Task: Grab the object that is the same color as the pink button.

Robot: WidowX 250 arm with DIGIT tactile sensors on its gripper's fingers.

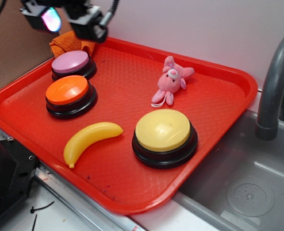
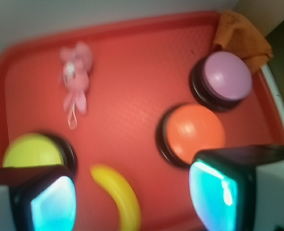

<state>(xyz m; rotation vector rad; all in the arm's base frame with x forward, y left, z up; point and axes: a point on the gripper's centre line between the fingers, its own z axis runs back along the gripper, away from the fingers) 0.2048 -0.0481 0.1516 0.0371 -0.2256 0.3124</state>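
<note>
1. Gripper (image 1: pixel 67 19) sits high at the back-left corner of the red tray (image 1: pixel 218 125), above the pink button and the orange cloth (image 1: pixel 65 44). Not touching anything.
2. Fingers (image 2: pixel 45 202) are spread wide in the wrist view, with a clear gap between the two glowing pads and nothing held.
3. Pink plush toy (image 1: pixel 170 80) lies flat on the tray, back-right area, well apart from the gripper. A thin loop hangs off its lower end. Nothing touches it.
4. Pink button (image 1: pixel 72 64) is at the back-left of the tray, just in front of the cloth.
5. Orange button (image 1: pixel 69 95) sits just beside the pink one, toward the front.
6. Yellow button (image 1: pixel 164 136) is front-right, the largest of the three, in front of the plush and apart from it.
7. Yellow banana (image 1: pixel 90 141) lies at the front, between the orange and yellow buttons, touching neither.
8. Right of the tray: grey sink (image 1: pixel 247 192) and faucet (image 1: pixel 276 86).
9. Wrist view is blurred; fine detail unreadable.
</note>
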